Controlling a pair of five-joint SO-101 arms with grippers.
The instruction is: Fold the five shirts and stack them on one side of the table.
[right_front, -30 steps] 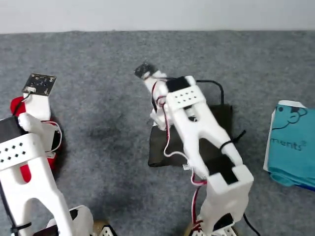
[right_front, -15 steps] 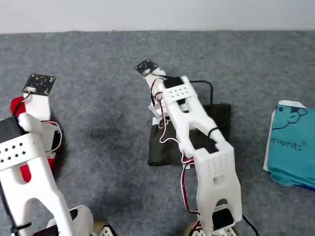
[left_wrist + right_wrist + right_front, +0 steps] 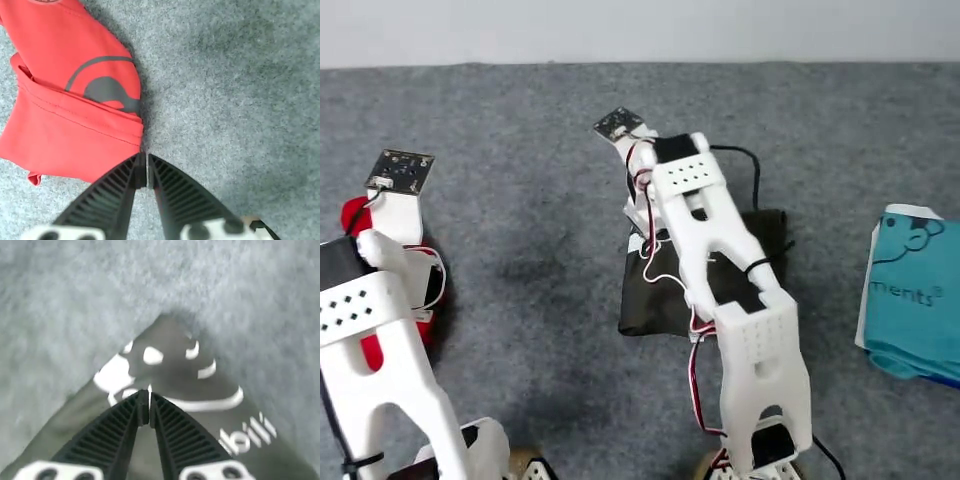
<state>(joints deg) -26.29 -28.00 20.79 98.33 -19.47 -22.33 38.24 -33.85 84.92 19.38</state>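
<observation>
- The dark shirt point(image 3: 658, 300) lies folded flat on the grey table point(image 3: 520, 150), partly under the right arm. It is the piece in hand.
- The right pincer point(image 3: 149, 402) is closed, its tips low over the dark shirt's white print, a little in from one corner. I cannot tell whether any cloth is caught between the tips.
- The left pincer point(image 3: 147, 167) is closed too, its tips well above the hem corner of the red shirt point(image 3: 65, 120). It does not pinch that hem. The red shirt sits well apart from the dark shirt, under the left arm.
- A teal shirt point(image 3: 915, 300) lies folded well apart from the dark shirt, on the side away from the red one. That looks like the stacking side.
- To do this step well, I judge the right pincer should open and take the dark shirt at an edge, catching all layers. A pinch from above in the middle would likely lift only the top layer and spoil the fold.
- If slid instead, keep it low and slow, since the rough table cover may drag the bottom layer.
- Open table lies between the dark shirt and the teal shirt, enough for a straight carry.
- Beyond the dark shirt the table runs on to its far edge, so there is room ahead. The teal shirt lies close to the picture's edge, so set down short of it.
</observation>
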